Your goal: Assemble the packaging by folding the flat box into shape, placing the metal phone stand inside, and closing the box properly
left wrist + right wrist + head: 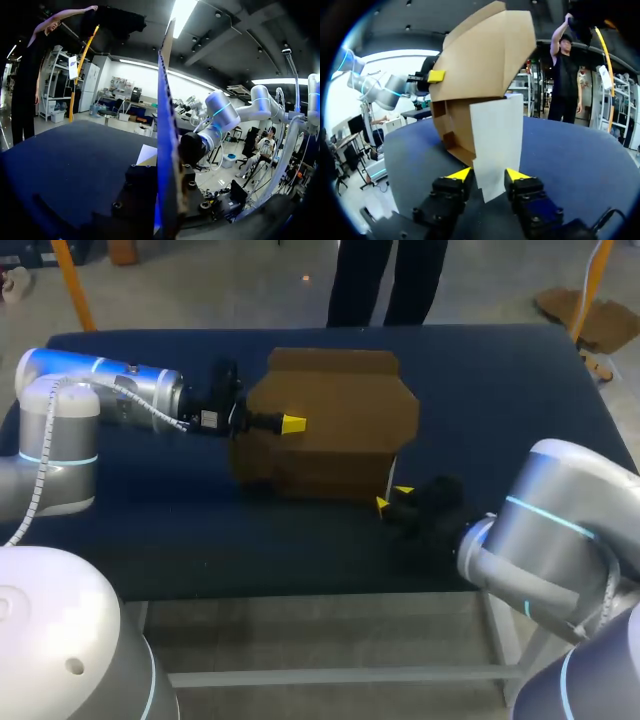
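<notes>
Left gripper (291, 425) clamped (sideways), right gripper (488, 176) spread

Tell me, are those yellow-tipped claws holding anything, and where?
The left gripper clamps the cardboard box by the edge of one panel. The box's white side flap stands at the right gripper; it is not gripped.

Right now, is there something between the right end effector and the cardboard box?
No. The box's own white side flap stands upright just ahead of the right end effector. Nothing visible lies between them.
</notes>
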Controlling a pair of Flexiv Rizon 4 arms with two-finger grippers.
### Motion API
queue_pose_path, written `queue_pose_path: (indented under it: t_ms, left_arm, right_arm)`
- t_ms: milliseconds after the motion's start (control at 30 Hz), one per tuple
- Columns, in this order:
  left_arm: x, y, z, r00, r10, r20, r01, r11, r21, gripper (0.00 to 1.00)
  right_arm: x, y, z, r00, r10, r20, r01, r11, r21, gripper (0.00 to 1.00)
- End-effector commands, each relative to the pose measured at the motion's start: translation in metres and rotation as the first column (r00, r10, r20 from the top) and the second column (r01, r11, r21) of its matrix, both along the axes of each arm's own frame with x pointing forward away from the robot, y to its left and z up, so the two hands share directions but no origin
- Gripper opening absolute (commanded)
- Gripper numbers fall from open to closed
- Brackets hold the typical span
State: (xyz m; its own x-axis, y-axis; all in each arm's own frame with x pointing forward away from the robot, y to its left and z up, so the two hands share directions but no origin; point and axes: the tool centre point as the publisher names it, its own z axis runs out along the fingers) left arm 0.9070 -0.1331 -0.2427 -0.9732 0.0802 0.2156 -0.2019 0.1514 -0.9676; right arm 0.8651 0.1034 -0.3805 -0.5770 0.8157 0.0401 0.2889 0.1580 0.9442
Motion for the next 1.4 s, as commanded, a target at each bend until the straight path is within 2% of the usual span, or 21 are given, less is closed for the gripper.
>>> queue_pose_path:
  t_ms: [33,200,267,367,600,1033,1400]
  left_arm:
    - [0.0,0.0,-0.004,1.0,-0.003,0.0,0.003,1.0,-0.001,0.0]
    - [0.0,0.0,-0.004,1.0,-0.003,0.0,0.003,1.0,-0.001,0.0]
    - [0.0,0.0,-0.004,1.0,-0.003,0.0,0.003,1.0,-0.001,0.0]
    - [0.0,0.0,-0.004,1.0,-0.003,0.0,0.003,1.0,-0.001,0.0]
    - [0.0,0.0,-0.004,1.0,-0.003,0.0,0.003,1.0,-0.001,0.0]
    - [0.0,0.0,-0.004,1.0,-0.003,0.0,0.003,1.0,-0.001,0.0]
    - [0.0,0.0,-0.004,1.0,-0.003,0.0,0.003,1.0,-0.001,0.0]
  right_arm:
    - [-0.006,-0.005,0.003,0.999,-0.034,0.01,0.034,0.999,-0.002,0.48]
    - [-0.01,-0.009,0.008,0.999,0.032,-0.007,-0.032,0.999,0.035,0.47]
    - [-0.013,-0.012,0.01,0.995,0.095,-0.02,-0.093,0.994,0.06,0.46]
    - [-0.016,-0.018,0.012,0.989,0.147,-0.029,-0.145,0.987,0.068,0.45]
    - [-0.02,-0.035,0.015,0.979,0.198,-0.04,-0.196,0.979,0.059,0.45]
    - [-0.007,-0.044,0.01,0.92,0.391,-0.01,-0.391,0.92,-0.043,0.46]
    - [0.005,-0.04,0.009,0.876,0.482,0.014,-0.477,0.871,-0.119,0.45]
